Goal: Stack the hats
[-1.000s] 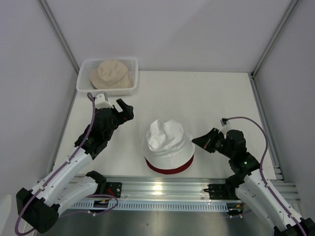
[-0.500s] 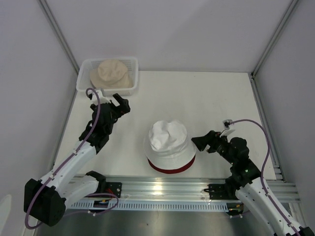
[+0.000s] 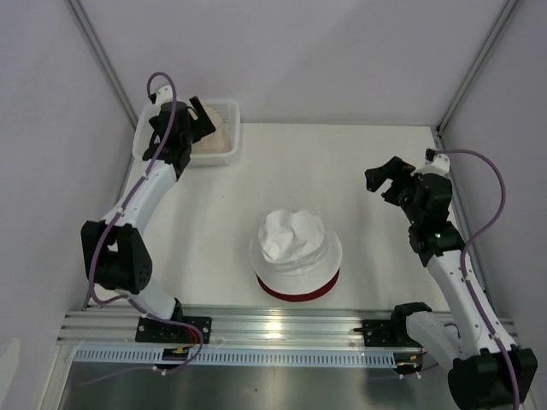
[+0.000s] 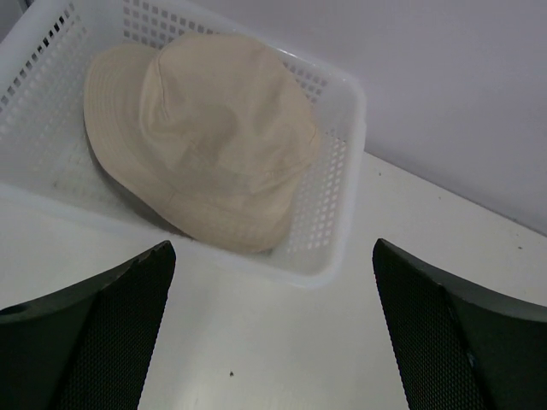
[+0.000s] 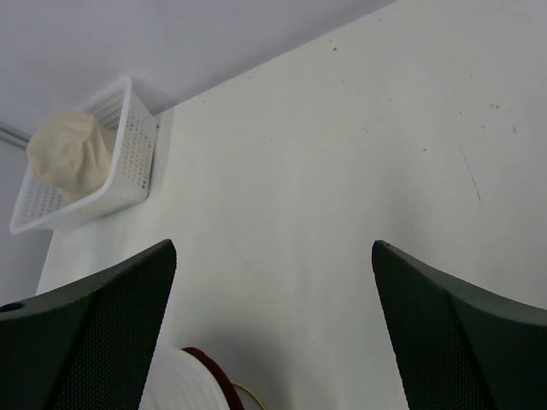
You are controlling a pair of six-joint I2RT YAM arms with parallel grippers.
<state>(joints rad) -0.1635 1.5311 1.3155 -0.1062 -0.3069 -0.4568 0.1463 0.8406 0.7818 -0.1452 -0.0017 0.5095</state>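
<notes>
A white hat (image 3: 293, 242) sits on a dark red hat (image 3: 295, 292) at the table's near middle; only the red brim shows. Both also show at the bottom edge of the right wrist view: the white hat (image 5: 184, 382) and the red brim (image 5: 215, 374). A cream-beige hat (image 4: 205, 137) lies crown up in the white mesh basket (image 4: 333, 248) at the back left. My left gripper (image 3: 198, 120) hovers open just in front of that basket, partly hiding the hat from above. My right gripper (image 3: 386, 178) is open and empty, raised at the right, well away from the stack.
A thin gold wire (image 5: 249, 398) peeks out beside the red brim. The basket (image 3: 224, 147) stands against the back left corner by the frame post. Enclosure walls close in the table on three sides; a metal rail runs along the near edge.
My right gripper went from shut beside the white hat to open, and drew back up to the right. My left arm swung from the table's left middle to the basket.
</notes>
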